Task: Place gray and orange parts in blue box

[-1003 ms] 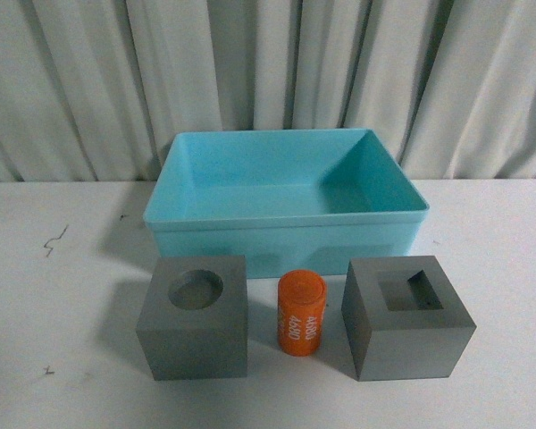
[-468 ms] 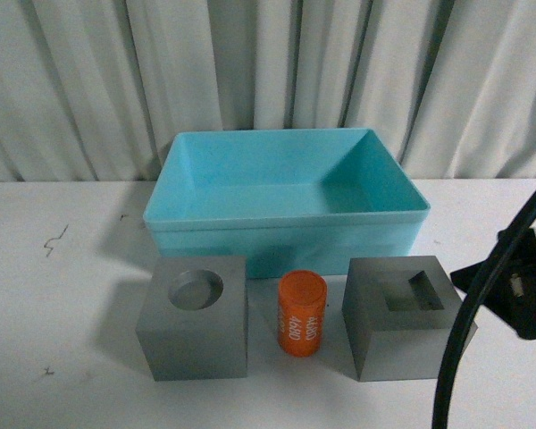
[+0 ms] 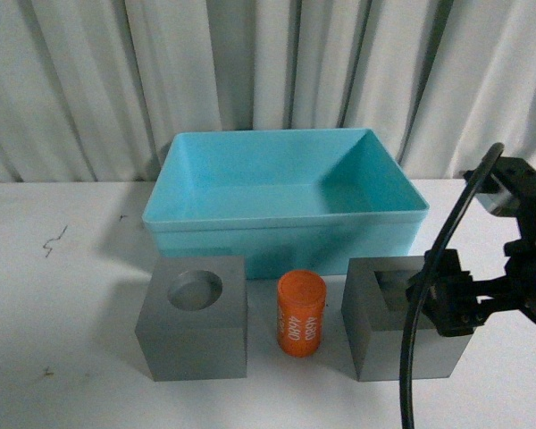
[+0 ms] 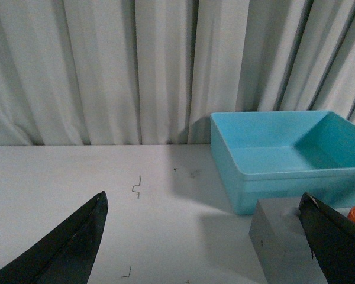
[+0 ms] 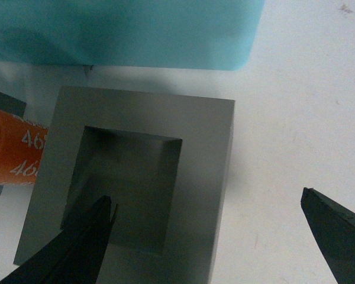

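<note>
Hovering above the square-recess gray cube point(image 3: 381, 347), which sat on the counter point(image 3: 71, 268) just before the blue box point(image 3: 286, 238), right pincer point(image 5: 207, 198) was spread, straddling its outer wall; left pincer point(image 4: 201, 198), spread, well apart.

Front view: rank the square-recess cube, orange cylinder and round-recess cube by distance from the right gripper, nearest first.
1. Square-recess cube: right end of the row; the open right gripper overlaps it.
2. Orange cylinder: middle of the row.
3. Round-recess cube: left end, farthest.
</note>
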Tool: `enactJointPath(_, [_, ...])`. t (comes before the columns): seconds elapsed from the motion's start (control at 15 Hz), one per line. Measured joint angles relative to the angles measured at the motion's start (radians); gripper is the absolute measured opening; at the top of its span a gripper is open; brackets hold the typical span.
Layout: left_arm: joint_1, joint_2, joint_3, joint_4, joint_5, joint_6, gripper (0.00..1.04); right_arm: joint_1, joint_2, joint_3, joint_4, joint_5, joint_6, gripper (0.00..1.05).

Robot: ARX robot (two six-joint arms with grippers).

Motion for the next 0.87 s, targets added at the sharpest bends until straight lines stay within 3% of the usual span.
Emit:
enactJointPath(0.27, [0.000,0.000,0.000,0.000,0.000,0.000,0.98,0.029,0.050,0.033,0.001,0.020,0.039,0.98])
enactJointPath(0.33, [0.000,0.000,0.000,0.000,0.000,0.000,0.98,0.034,0.053,0.037,0.000,0.035,0.051,0.92])
enactJointPath(0.4, [0.000,0.000,0.000,0.000,0.000,0.000,0.98,0.047,0.057,0.043,-0.006,0.051,0.064,0.72])
enactJointPath(0.67, [0.000,0.000,0.000,0.000,0.000,0.000,0.98,0.052,0.040,0.031,0.005,0.089,0.093,0.31])
enactJointPath(0.74, [0.000,0.000,0.000,0.000,0.000,0.000,0.98,0.052,0.021,0.016,0.004,0.100,0.095,0.23])
enactJointPath(0.87, [0.000,0.000,0.000,0.000,0.000,0.000,0.98,0.043,-0.099,-0.055,-0.059,0.095,0.112,0.19])
